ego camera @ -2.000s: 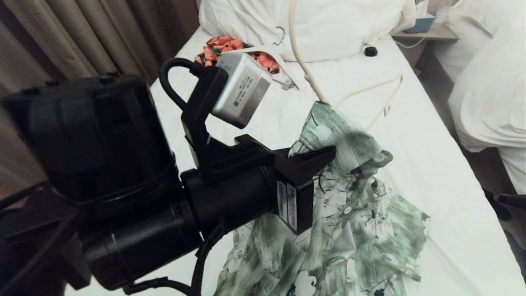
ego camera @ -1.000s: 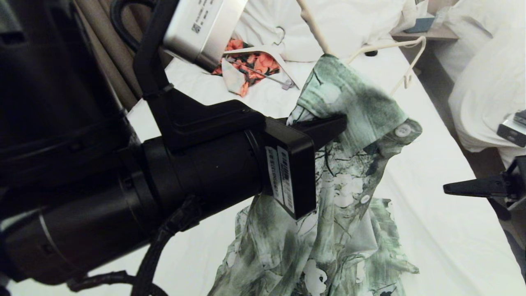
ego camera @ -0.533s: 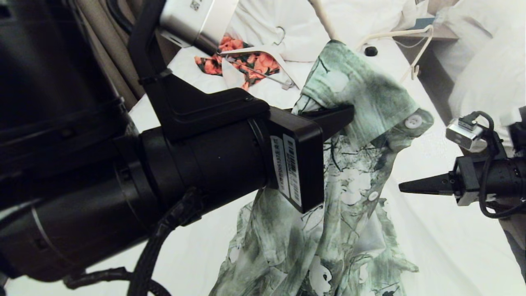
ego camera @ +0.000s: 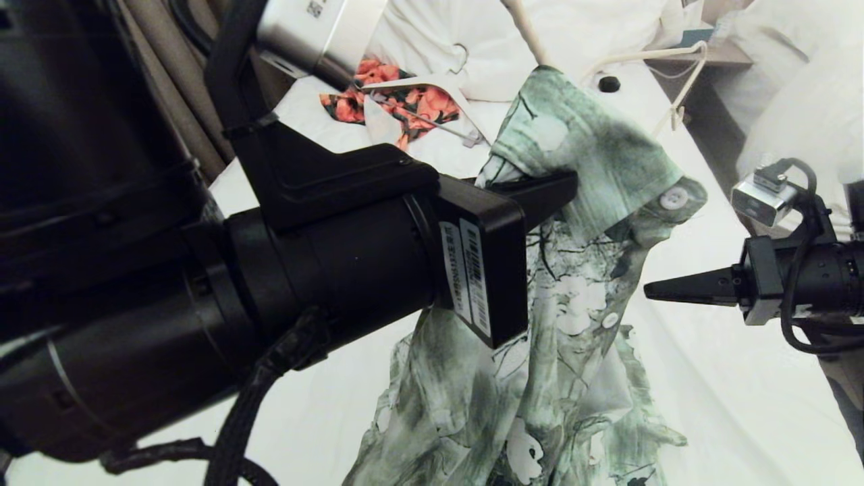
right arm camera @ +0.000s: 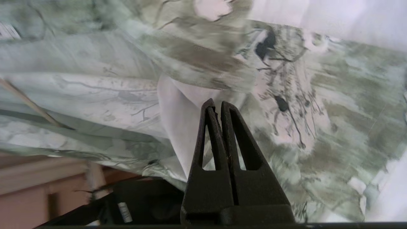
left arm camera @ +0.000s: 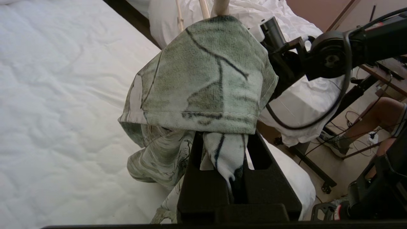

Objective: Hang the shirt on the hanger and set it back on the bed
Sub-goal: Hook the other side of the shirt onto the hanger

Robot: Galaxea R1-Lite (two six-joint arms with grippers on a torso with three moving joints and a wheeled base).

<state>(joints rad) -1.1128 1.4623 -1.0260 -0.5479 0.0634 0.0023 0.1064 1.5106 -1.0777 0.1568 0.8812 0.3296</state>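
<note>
Shirt fabric, thin green-and-white floral print (ego camera: 574, 270), hangs above the white-sheeted bed (ego camera: 729, 378) clenched in your left claw (ego camera: 550, 192); bring the empty, clamped-together right claw (ego camera: 651, 291) beside it, spread its tips, and take the free collar edge near the cream wire hanger (ego camera: 682, 81).

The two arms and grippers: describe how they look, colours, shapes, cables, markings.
Both arms are matt black cylinders. The left gripper has black wedge-shaped fingers on a boxy black base with two white barcode labels; a silver camera box sits on a black bracket and a braided black cable loops below. The right gripper tapers to a black point, with a small silver camera and thin black cables.
</note>
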